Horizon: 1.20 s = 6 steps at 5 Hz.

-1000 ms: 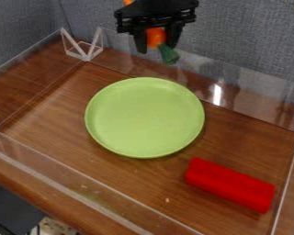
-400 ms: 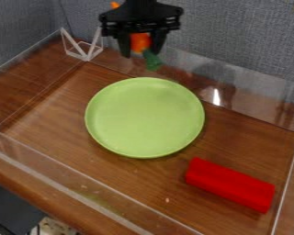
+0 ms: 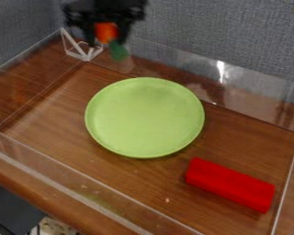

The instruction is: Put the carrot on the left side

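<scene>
Wooden worktop (image 3: 63, 108) below, green plate (image 3: 144, 117) central; my fingers (image 3: 107, 35) are clamped on the carrot (image 3: 109, 39), above.

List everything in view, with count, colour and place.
Plate: one, green, middle of the table
Rectangular block: one, red, right of the plate, nearer the camera
Carrot: one, orange with a green end, at the hand, beyond the plate
Wire rack: one, white, far left corner
Table: one, brown wood, under the plate and block
Wall: one, grey, at the back
Robot hand: one, dark and blurred, top left, at the carrot
</scene>
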Motion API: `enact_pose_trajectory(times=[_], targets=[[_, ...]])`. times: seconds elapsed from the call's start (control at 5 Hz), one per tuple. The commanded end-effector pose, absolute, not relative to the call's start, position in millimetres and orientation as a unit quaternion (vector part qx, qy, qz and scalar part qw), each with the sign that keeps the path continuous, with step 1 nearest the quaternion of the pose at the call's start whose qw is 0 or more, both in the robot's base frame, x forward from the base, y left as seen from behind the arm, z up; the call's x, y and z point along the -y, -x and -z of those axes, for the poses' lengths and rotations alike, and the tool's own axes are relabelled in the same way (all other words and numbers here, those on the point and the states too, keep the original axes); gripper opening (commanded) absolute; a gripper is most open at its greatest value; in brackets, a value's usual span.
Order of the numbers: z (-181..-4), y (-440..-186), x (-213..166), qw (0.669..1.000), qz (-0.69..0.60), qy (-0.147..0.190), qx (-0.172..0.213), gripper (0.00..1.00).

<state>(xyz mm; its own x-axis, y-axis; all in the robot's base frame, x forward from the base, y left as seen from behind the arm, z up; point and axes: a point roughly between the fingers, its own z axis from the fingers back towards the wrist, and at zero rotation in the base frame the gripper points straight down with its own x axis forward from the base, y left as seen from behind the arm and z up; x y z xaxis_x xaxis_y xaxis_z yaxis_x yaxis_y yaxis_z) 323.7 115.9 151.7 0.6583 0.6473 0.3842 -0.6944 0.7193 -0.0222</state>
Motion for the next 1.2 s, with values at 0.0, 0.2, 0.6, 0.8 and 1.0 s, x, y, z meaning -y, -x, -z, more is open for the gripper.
enact_pose_trajectory(times=[0.0, 0.2, 0.6, 0.8, 1.0], targets=[[-168.5, -330, -166, 0.890, -0.400, -0.073, 0.206, 0.00], [-148.0, -335, -190, 0.877, -0.430, -0.089, 0.196, 0.00], [-92.8, -342, -192, 0.867, -0.457, -0.108, 0.168, 0.00], [-69.2, -339, -189, 0.858, -0.478, -0.112, 0.150, 0.00], [-54.2, -339, -189, 0.848, -0.499, -0.111, 0.137, 0.00]])
